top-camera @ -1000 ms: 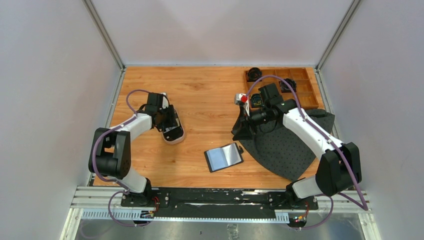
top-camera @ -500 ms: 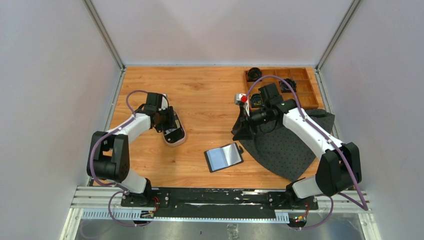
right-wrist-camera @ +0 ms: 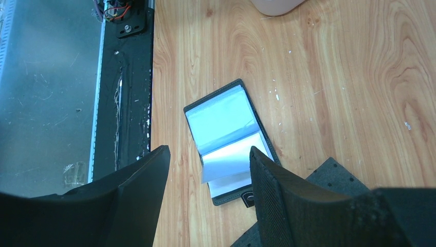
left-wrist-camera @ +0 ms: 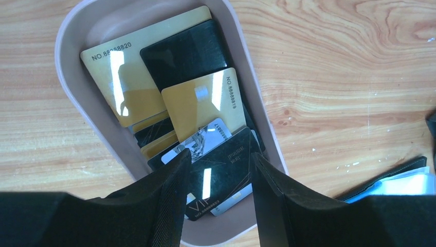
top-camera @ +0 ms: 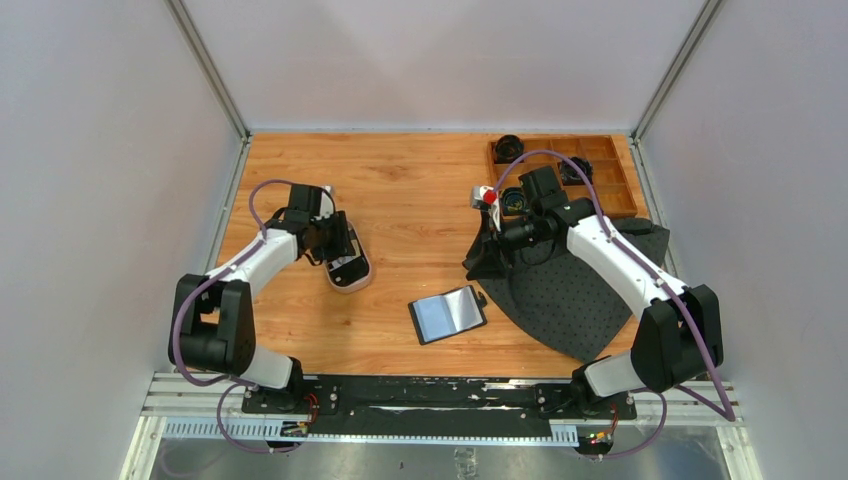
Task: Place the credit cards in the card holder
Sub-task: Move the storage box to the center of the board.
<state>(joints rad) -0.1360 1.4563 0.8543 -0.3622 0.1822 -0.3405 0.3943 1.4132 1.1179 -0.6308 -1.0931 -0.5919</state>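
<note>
Several credit cards lie overlapping in an oval pale-rimmed tray [left-wrist-camera: 67, 77]: two gold ones [left-wrist-camera: 118, 72], a black one [left-wrist-camera: 185, 54], a white/silver one [left-wrist-camera: 198, 144] and a black VIP card [left-wrist-camera: 221, 170] on top at the near end. My left gripper [left-wrist-camera: 218, 159] hangs open low over that end, one finger on each side of the VIP card. The card holder [top-camera: 448, 314] lies open on the wood at centre, its pale inner sleeves up. My right gripper [top-camera: 490, 255] hovers open above and behind it, holding nothing; the card holder [right-wrist-camera: 229, 136] shows between its fingers.
A dark perforated mat [top-camera: 585, 290] covers the right front of the table under the right arm. A wooden compartment box [top-camera: 590, 175] with dark round items stands at the back right. Walls close in on three sides.
The left arm's elbow has swung left and its gripper has shifted slightly over the tray, jaws a touch narrower. The right arm and the card holder have not moved.
</note>
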